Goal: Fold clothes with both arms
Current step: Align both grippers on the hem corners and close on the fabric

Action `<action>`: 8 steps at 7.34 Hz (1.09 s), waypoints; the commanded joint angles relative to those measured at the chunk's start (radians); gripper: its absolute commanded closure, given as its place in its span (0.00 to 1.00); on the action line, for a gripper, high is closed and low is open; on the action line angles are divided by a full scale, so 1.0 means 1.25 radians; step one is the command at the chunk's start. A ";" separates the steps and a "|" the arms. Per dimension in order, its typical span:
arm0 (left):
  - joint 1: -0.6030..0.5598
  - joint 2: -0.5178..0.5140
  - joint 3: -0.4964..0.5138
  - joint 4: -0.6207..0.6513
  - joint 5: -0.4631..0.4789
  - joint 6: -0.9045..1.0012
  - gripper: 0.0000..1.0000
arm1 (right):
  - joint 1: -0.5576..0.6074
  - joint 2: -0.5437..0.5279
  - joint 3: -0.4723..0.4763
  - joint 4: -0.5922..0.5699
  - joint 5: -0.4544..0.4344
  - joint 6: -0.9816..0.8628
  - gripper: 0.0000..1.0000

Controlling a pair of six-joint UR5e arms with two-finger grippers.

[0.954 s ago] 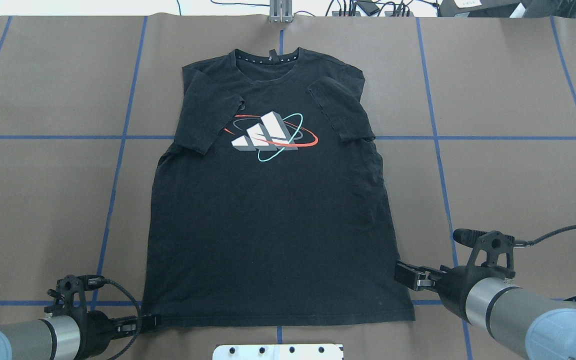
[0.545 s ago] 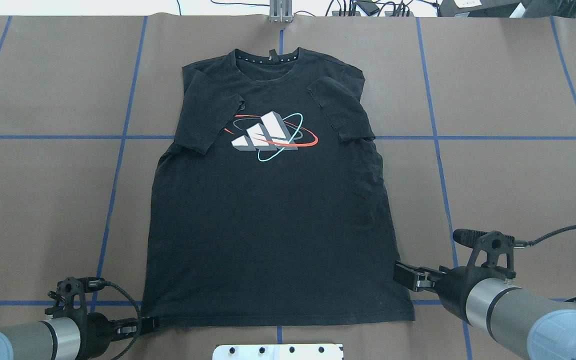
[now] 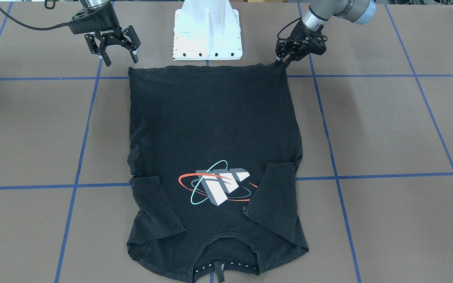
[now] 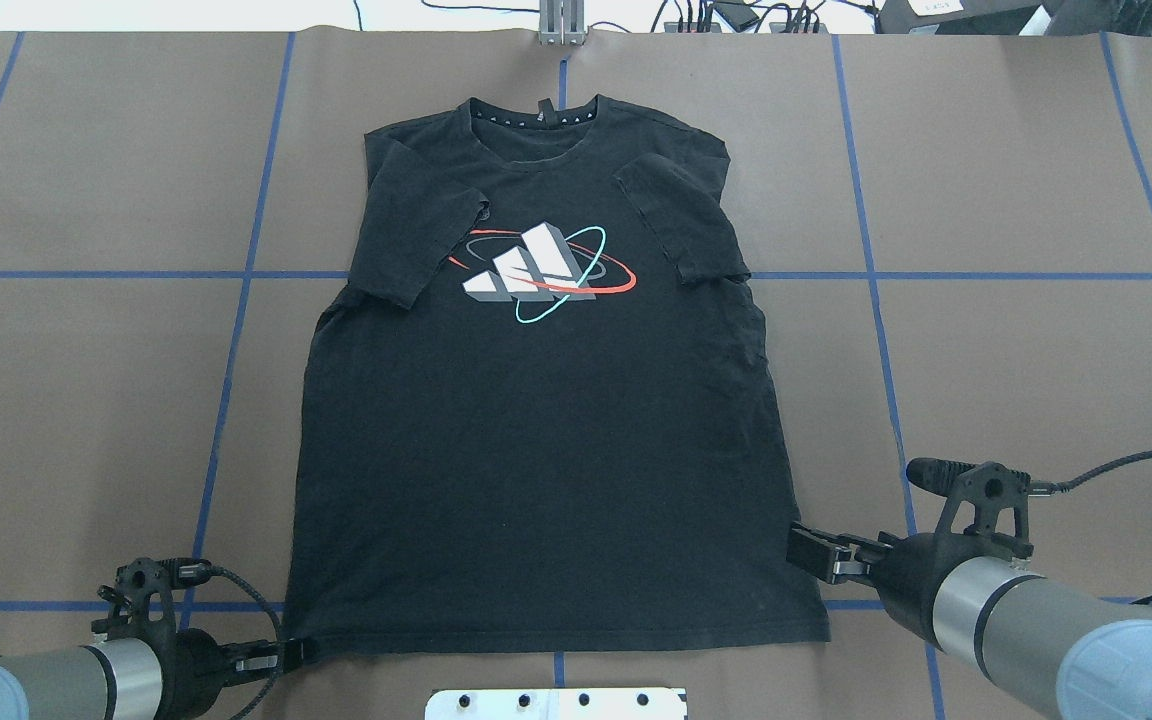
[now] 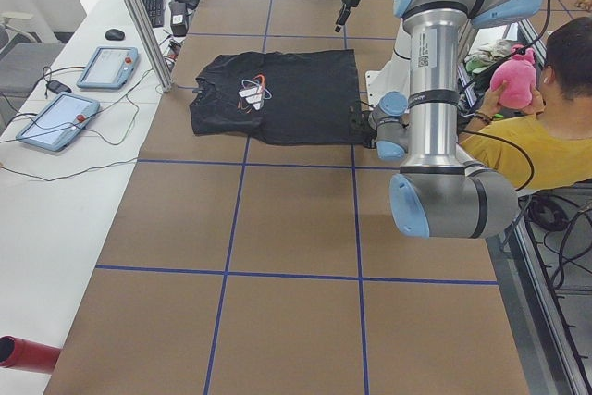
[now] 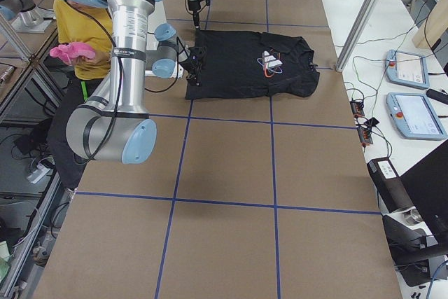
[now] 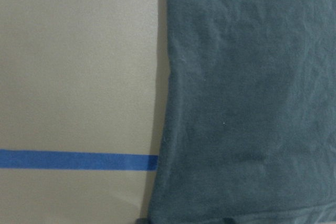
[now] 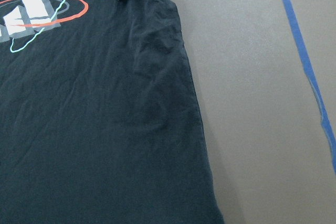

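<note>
Looking at a black T-shirt spread flat, print side up, just beyond the white base plate: hem nearest the plate, collar farthest from it, both sleeves flipped in over the chest. Over on the plate's robot-left side, left gripper down low at the hem corner, fingers looking narrow from across the table, but can't tell whether actually clamped on cloth or just resting there. On the plate's other side, right gripper spread wide, holding nothing, hovering just outside the other hem corner. Handling guess: thin, light, floppy jersey, zero stiffness, so expect sag and drag between pinch points. Best to pinch both hem corners, both layers together, lift evenly, then carry away from the plate toward the collar. Watch for catching the top layer only, likely a messy fold otherwise.
</note>
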 commanded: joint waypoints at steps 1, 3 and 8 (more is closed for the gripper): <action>0.000 0.001 -0.001 0.000 0.001 0.000 0.99 | 0.000 0.000 0.001 0.000 0.000 0.000 0.00; -0.004 0.004 -0.010 0.000 0.001 0.000 1.00 | 0.000 -0.004 0.001 -0.001 0.000 0.000 0.00; -0.006 0.007 -0.031 -0.001 -0.002 -0.001 1.00 | -0.105 -0.026 -0.031 -0.009 -0.093 0.082 0.04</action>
